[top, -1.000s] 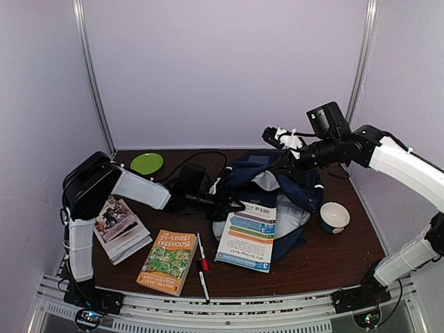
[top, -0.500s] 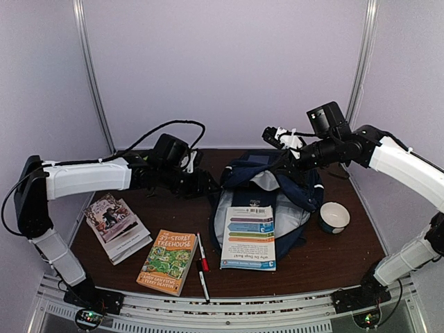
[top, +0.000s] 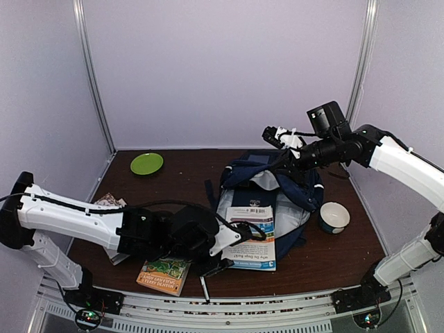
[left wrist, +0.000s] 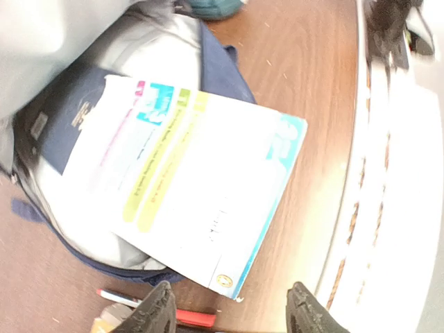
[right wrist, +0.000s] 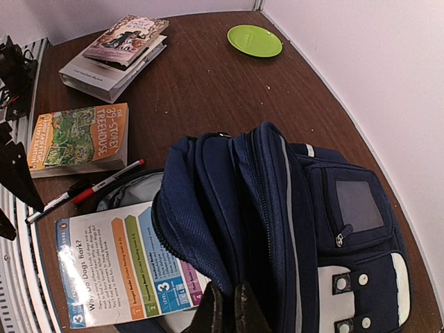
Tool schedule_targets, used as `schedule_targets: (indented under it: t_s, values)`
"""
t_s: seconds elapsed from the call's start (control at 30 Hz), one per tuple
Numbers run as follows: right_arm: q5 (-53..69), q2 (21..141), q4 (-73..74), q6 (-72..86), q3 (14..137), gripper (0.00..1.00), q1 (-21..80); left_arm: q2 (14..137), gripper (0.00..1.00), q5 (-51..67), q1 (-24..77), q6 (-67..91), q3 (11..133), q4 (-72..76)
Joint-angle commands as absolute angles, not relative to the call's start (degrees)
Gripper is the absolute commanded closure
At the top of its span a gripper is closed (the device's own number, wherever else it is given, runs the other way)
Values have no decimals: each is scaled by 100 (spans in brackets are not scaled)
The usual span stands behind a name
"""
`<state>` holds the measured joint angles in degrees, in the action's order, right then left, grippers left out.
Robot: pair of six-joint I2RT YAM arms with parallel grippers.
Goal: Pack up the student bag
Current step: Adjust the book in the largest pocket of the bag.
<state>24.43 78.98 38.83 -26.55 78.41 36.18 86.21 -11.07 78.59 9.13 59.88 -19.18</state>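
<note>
While the left gripper (left wrist: 229,309) is hovering spread and empty at the front, it should be aiming to push the workbook (left wrist: 201,187) squarely deeper into the bag (right wrist: 291,208), which is lying open just beyond, its far flap being pinched up by the right gripper (right wrist: 225,312).

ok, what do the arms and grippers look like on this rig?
Both arms: white shell links between black joints. Left arm has a loose black cable running along it. Right arm carries a black camera box at the wrist. Left gripper has dark fingers.
</note>
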Motion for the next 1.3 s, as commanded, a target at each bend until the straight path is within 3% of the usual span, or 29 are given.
schedule_targets:
  t_s: [0.0, 0.2, 0.43, 0.57, 0.93, 1.13, 1.27]
  values:
    - [2487, 7776, 3623, -2602, 8044, 100, 3619, 9018, 42, -1583, 8106, -476, 6160, -1909]
    - [2479, 7736, 3629, -2606, 8033, 100, 3627, 9665, 43, -1634, 8262, -1018, 6521, -2309]
    - [2510, 7719, 3630, -2610, 8016, 100, 3636, 10113, 44, -2913, 8202, -1371, 6821, -1999]
    - [2521, 7704, 3635, -2610, 8033, 100, 3639, 10277, 47, -3084, 7895, -1509, 7000, -1744]
    - [2522, 7643, 3630, -2602, 8007, 100, 3647, 10434, 53, -2531, 7316, -2016, 7364, -1738]
    - [2521, 7605, 3596, -2610, 7956, 100, 3647, 9627, 45, -1394, 7588, -1680, 7051, -1994]
    - [2535, 7610, 3579, -2614, 7945, 100, 3647, 9785, 44, -1133, 7748, -1506, 6994, -2168]
